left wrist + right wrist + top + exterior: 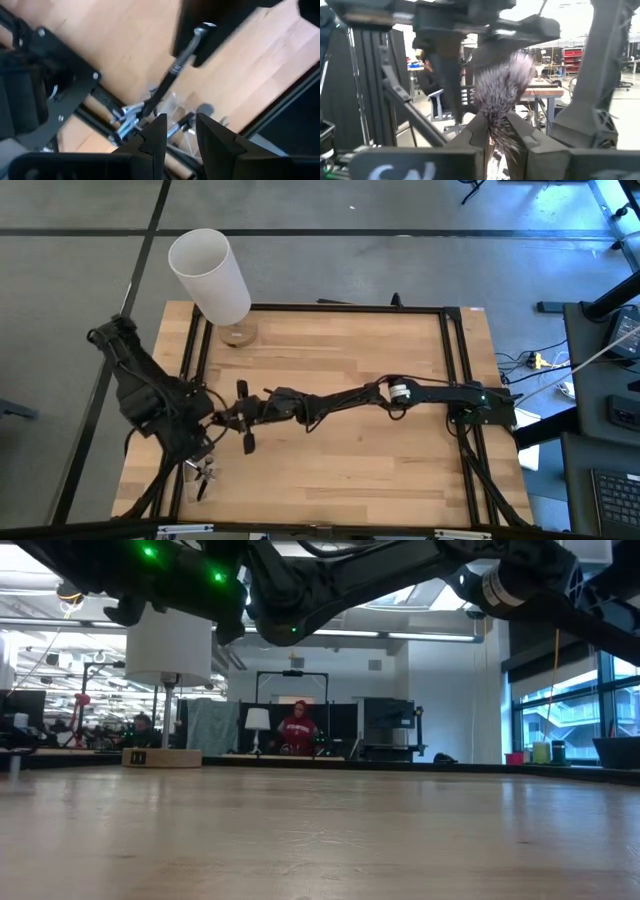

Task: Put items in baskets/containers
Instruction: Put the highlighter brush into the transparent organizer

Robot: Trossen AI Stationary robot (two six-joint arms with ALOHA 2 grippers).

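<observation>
My right gripper reaches from the table's right to the left-middle and is shut on a makeup brush with a dark handle and a grey-white tuft. My left gripper is open and empty beside it, above the table's near left part. Below it a see-through container holds several brushes. In the high view the container stands on the wood by the table's near left frame rail. My right gripper pinches the brush between its two fingers at the base of the tuft. The fingers come about level from the table's right and lie across the brush. The tuft sticks out past the fingers. The brush is lifted clear of the table.
A tall white cylinder on a round wooden base stands at the table's far left corner. Black frame rails run along the table's left, far and right sides. The right and near parts of the wooden top are bare. People sit in the room beyond.
</observation>
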